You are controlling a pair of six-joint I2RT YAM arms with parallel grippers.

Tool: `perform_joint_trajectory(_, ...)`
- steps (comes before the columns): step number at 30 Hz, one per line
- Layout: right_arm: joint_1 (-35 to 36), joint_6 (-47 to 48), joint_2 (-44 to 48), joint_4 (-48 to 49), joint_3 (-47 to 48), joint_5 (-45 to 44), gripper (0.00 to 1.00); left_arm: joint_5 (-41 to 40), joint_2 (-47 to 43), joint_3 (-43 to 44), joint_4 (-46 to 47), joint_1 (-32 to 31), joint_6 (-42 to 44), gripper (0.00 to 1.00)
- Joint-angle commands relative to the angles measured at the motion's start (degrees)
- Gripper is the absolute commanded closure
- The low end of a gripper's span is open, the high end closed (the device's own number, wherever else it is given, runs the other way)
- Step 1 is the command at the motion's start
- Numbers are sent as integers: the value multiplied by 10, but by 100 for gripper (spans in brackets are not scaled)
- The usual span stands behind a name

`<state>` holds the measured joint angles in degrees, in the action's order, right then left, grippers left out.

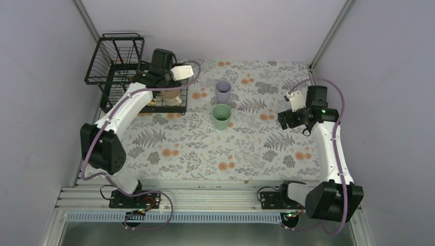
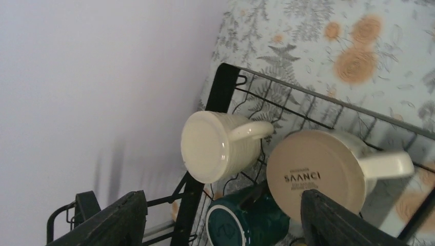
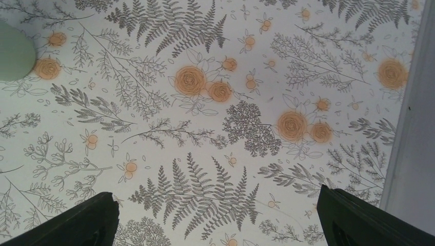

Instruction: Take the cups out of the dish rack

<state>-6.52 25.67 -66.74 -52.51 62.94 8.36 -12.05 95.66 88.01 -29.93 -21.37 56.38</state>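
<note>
The black wire dish rack [image 1: 115, 66] stands at the far left corner. My left gripper [image 1: 172, 82] hovers over its low tray, open. In the left wrist view three upturned cups lie in the rack [image 2: 225, 87]: a ribbed cream mug [image 2: 208, 146], a beige mug [image 2: 313, 171] marked SAANCI, and a dark teal mug [image 2: 246, 220] below the gap between my left gripper's [image 2: 225, 220] fingers, untouched. A lavender cup [image 1: 223, 91] and a mint-green cup [image 1: 221, 117] stand upright on the table. My right gripper [image 1: 290, 115] hangs open over bare cloth [image 3: 218, 220].
The table wears a floral fern-print cloth [image 1: 195, 148]. Pale grey-white walls close in on the left, back and right; the rack sits tight against the left wall. The mint cup's edge [image 3: 13, 51] shows at the far left of the right wrist view.
</note>
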Motion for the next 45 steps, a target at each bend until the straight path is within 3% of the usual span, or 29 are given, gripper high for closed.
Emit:
perform_joint_trajectory(1,-4,25,-6,-4,10,41,0,111,-27,11,-104,32,94,30)
perform_joint_trajectory(4,-2,39,-3,-11,15,74,0,151,-22,26,-155,52,124,32)
perform_joint_trajectory(6,6,46,-1,-17,16,92,0,171,-25,15,-171,59,166,28)
perform_joint_trajectory(10,18,57,-4,-17,19,97,0,185,-73,-83,-105,64,253,24)
perform_joint_trajectory(14,23,115,13,-17,7,154,1,262,-98,-135,-77,84,356,25)
perform_joint_trajectory(21,28,139,16,-32,32,185,3,331,-38,-89,-85,95,417,27)
perform_joint_trajectory(26,30,139,4,-33,43,189,13,360,5,-72,-102,100,476,30)
perform_joint_trajectory(29,30,133,3,-25,46,189,10,360,32,-67,-99,101,503,31)
perform_joint_trajectory(45,32,117,-10,-8,49,168,10,334,177,41,-167,103,560,50)
